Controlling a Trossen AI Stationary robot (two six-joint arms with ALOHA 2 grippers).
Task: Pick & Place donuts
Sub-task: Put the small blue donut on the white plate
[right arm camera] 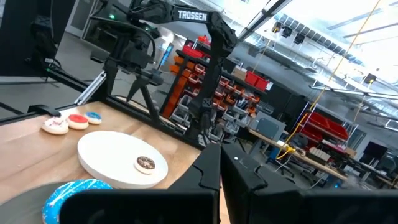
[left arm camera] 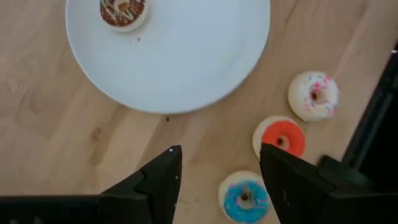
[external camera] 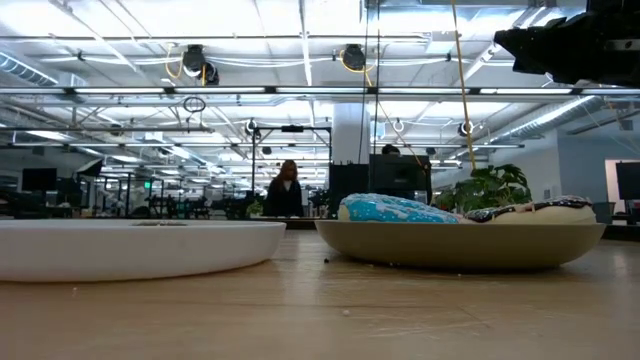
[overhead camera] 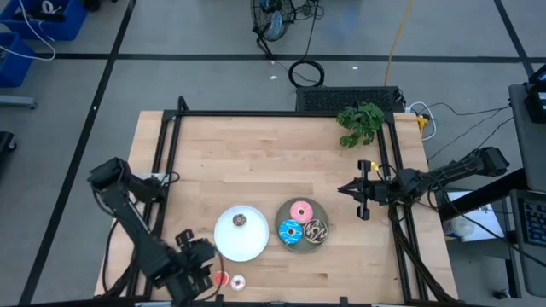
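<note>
A white plate (overhead camera: 240,239) holds a tiny brown donut (overhead camera: 240,221). Beside it, a grey plate (overhead camera: 302,243) carries three larger donuts: pink (overhead camera: 300,211), blue sprinkled (overhead camera: 290,230) and dark brown drizzled (overhead camera: 316,230). Three tiny donuts lie flat on the wood near the table's front edge: white (left arm camera: 313,95), red (left arm camera: 280,137) and blue (left arm camera: 245,198). My left gripper (left arm camera: 217,180) hangs open above the wood between the white plate and these three, pointing down and holding nothing. My right gripper (overhead camera: 354,189) waits shut and raised over the table's right side.
A green plant (overhead camera: 360,122) sits at the far right of the table. Black frame rails (overhead camera: 171,162) run along the left, far and right sides. Bare wood (overhead camera: 256,158) lies beyond the plates. A person (external camera: 285,190) stands far off in the room.
</note>
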